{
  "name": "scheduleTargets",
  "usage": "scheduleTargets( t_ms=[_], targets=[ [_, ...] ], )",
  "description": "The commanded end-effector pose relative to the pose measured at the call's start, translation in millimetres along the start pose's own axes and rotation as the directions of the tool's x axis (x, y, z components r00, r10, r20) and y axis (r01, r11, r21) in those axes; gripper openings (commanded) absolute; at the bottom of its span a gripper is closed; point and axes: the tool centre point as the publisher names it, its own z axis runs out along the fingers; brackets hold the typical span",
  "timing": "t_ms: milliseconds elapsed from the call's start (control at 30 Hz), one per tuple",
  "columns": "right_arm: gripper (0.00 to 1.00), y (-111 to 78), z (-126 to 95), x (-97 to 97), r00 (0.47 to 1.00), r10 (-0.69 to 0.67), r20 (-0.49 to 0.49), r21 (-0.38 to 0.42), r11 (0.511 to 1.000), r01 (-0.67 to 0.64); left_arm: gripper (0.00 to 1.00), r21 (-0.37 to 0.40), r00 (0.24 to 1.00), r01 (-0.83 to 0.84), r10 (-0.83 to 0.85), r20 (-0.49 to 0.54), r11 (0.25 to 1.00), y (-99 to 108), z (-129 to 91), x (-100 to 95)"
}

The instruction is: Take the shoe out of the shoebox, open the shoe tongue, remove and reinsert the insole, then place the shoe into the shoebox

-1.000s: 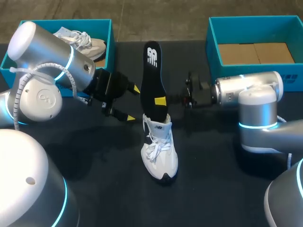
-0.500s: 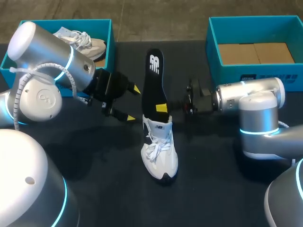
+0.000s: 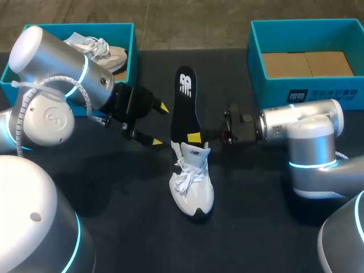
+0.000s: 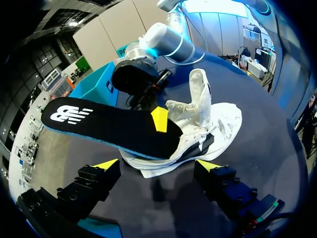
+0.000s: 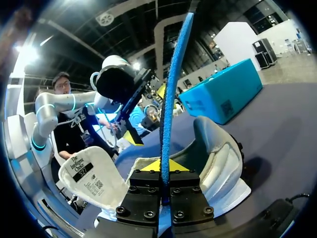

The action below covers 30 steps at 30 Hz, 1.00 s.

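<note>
**Right hand holds the insole in the shoe**

A white shoe [image 3: 191,182] sits near the middle of the dark desk [image 3: 256,222]. Its toe points to 6 o'clock. Its heel end points to 12 o'clock.

A long black insole [image 3: 185,105] sticks out of the shoe's heel end toward 12 o'clock. Its low end is down inside the shoe's opening. Its far end is up in the air and has a white mark on it. Its edge is blue.

The right hand [image 3: 192,137] comes in from 3 o'clock. Its two fingers are clamped on the insole, one on each side, just above the shoe. In the right wrist view the thin blue edge of the insole stands straight up between the fingers. The shoe's tongue [image 5: 89,181] is folded out beside them.

The left hand [image 3: 160,125] is at 9 o'clock from the insole, close by but not touching it. Its fingers are wide apart and hold nothing. In the left wrist view the shoe and insole lie just ahead of them.

The left shoebox [image 3: 129,57] is at 10 o'clock with a second shoe [image 3: 96,48] inside. The right shoebox [image 3: 259,62] is at 2 o'clock. It has brown cardboard [image 3: 304,63] at the bottom.
</note>
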Motion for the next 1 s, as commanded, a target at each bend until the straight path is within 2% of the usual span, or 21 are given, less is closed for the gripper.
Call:
scheduleTargets(
  t_ms=[33, 133, 200, 500, 733, 800, 867, 933, 1000],
  targets=[
    [0.11, -1.1, 4.3, 2.3, 1.000, -0.005, 0.016, 0.000, 1.000, 0.005, 1.00, -0.005, 1.000, 0.000, 0.000, -0.001, 1.000, -1.1, -0.6, 0.2],
    [0.21, 2.7, 4.2, 1.8, 1.000, -0.015, 0.021, 0.000, 1.000, 0.015, 1.00, -0.005, 1.000, 0.000, 0.000, -0.001, 1.000, -1.1, -0.6, 0.2],
    [0.24, 5.4, 4.2, 2.2, 0.999, -0.023, 0.023, -0.002, 1.000, 0.023, 1.00, -0.005, 1.000, 0.000, 0.000, -0.001, 1.000, -1.1, -0.6, 0.2],
    [0.27, 17.8, 3.4, 3.6, 0.998, -0.058, 0.026, -0.002, 0.998, 0.058, 1.00, -0.005, 1.000, 0.000, 0.000, -0.001, 1.000, -1.1, -0.6, 0.2],
    [0.34, 31.5, 4.2, -2.5, 0.997, -0.082, 0.004, 0.020, 0.996, 0.081, 1.00, -0.005, 1.000, 0.000, 0.000, -0.001, 1.000, -1.1, -0.6, 0.2],
    [0.29, 34.8, 4.6, -4.0, 0.996, -0.087, -0.001, 0.030, 0.996, 0.087, 1.00, -0.005, 1.000, 0.000, 0.000, -0.001, 1.000, -1.1, -0.6, 0.2],
    [0.11, 36.0, 4.7, -5.3, 0.996, -0.085, -0.002, 0.033, 0.996, 0.085, 1.00, -0.005, 1.000, 0.000, 0.000, -0.001, 1.000, -1.1, -0.6, 0.2],
    [0.01, 36.4, 4.5, -5.5, 0.997, -0.080, -0.006, 0.040, 0.996, 0.080, 1.00, -0.005, 1.000, 0.000, 0.000, -0.001, 1.000, -1.1, -0.6, 0.2],
    [0.00, 34.8, 4.4, -7.2, 0.997, -0.077, -0.007, 0.046, 0.996, 0.077, 1.00, -0.005, 1.000, 0.000, 0.000, -0.001, 1.000, -1.1, -0.6, 0.2]
  ],
)
